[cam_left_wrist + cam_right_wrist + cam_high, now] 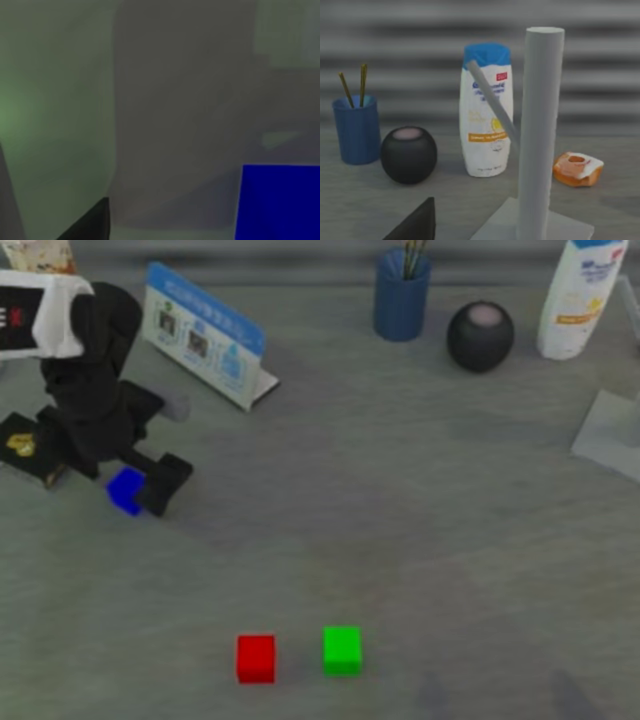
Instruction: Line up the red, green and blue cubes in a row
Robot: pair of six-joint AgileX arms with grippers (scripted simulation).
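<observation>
Blue cube (280,202) fills the near corner of our left wrist view. Our left hand (140,483) sits at the worktop's (420,520) left side, fingers spread around that cube, looks not yet pinched. Red cube (256,658) and green cube (342,650) already sit side by side near the front edge. Blue remains to join them. Right arm out of the top view.

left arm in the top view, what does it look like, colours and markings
The left arm is bulky matte black, with a white segment bearing dark and red markings. Its gripper has two blocky black fingers. The right arm is not in the top view.
</observation>
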